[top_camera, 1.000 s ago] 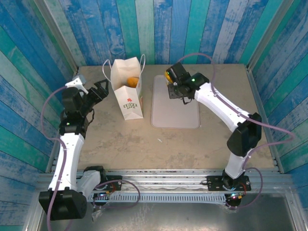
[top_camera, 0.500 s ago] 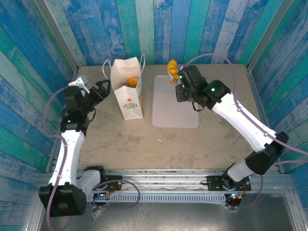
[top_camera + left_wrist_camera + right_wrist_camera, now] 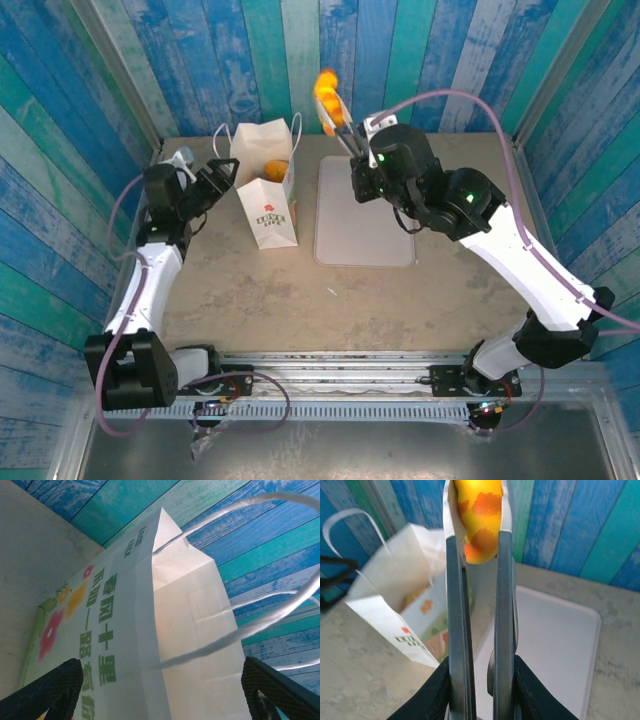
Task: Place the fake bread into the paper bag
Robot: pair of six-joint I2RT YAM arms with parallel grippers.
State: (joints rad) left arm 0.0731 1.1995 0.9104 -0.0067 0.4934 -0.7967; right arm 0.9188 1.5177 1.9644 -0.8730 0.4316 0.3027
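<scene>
So the bag [image 3: 268, 205] stands upright on the table [image 3: 260, 290] with its mouth open and the red logo on the side facing the arms. Some orange bread [image 3: 276, 168] sits down inside it, showing through the mouth from above.

The right gripper [image 3: 362, 172] is off to the right of the bag, clamped shut on a pair of metal tongs [image 3: 340, 122]. The tongs pinch a striped orange croissant [image 3: 327, 86] at their tips. From the top camera the croissant is in the air, above the bag's rim and to the right of its mouth, against the blue plank wall [image 3: 200, 60]. The right wrist camera has the two tong blades running straight up the middle with the croissant wedged between them at the top. The bag sits lower and to the left of them there.

A pale tray [image 3: 365, 215] lies flat just right of the bag, close but not touching.

The left gripper [image 3: 215, 178] is just left of the bag, up near its top edge, with its jaws spread wide. On its wrist camera the two black fingers [image 3: 45, 690] sit at the bottom corners. Between them is the bag's side with the green lettering and flowers, and the white cord handles [image 3: 240, 630] loop across. Can't tell if the fingers actually touch the paper.
</scene>
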